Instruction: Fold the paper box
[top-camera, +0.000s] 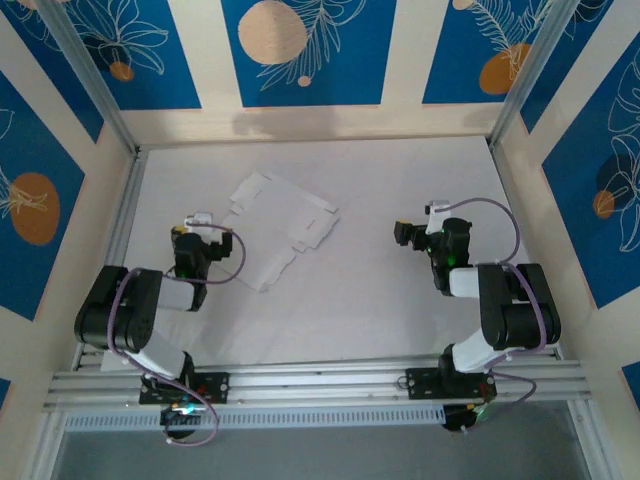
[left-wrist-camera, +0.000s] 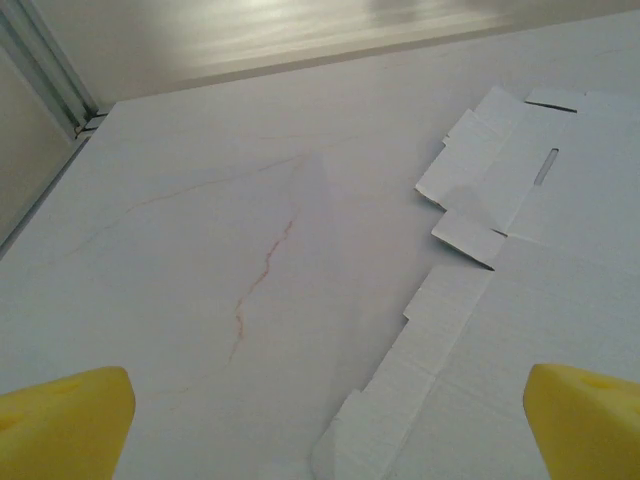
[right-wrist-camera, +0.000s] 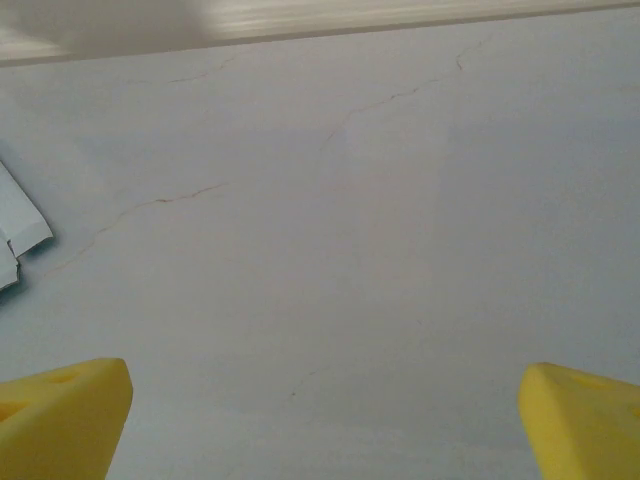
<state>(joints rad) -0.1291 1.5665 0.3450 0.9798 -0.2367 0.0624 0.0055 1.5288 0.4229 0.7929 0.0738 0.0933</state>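
Card from the paper box (top-camera: 285, 225) is spread out flat and unfolded on the white bench (top-camera: 380, 300), left of the middle, with the white side turned up. The die-cut sheet is laid on a slant: its broad part, edged with tabs and flaps, is pointed toward the back wall, and a narrower strip (left-wrist-camera: 420, 360) is stretched toward the near-left corner. No fold is made in it yet. In the left wrist view one small flap (left-wrist-camera: 470, 238) near the middle is seen slightly lifted, with a dark shadow under its edge, and a narrow slot (left-wrist-camera: 545, 166) is cut in the panel beyond it.

The left arm (top-camera: 140, 315) is bent low at the near-left of the bench. The left jaws are held wide apart near the lower end of the sheet, without touching it. Its yellow fingertips (left-wrist-camera: 62, 425) are seen at the two bottom corners of the wrist view, with bare bench and the end of the strip between them.

The right arm (top-camera: 505, 305) is placed on the right side, well apart from the sheet. The right jaws are likewise spread wide and nothing is held in them. Bench surface is seen between its yellow fingertips (right-wrist-camera: 60, 420), and a corner of the sheet (right-wrist-camera: 20, 225) is caught at the left edge.

Thin reddish hairline marks (left-wrist-camera: 262, 275) are traced across the bench. Blue panels (top-camera: 310, 40) printed with pale leaves and orange discs are mounted on the walls, and a metal rail (top-camera: 320, 382) is run along the near edge.
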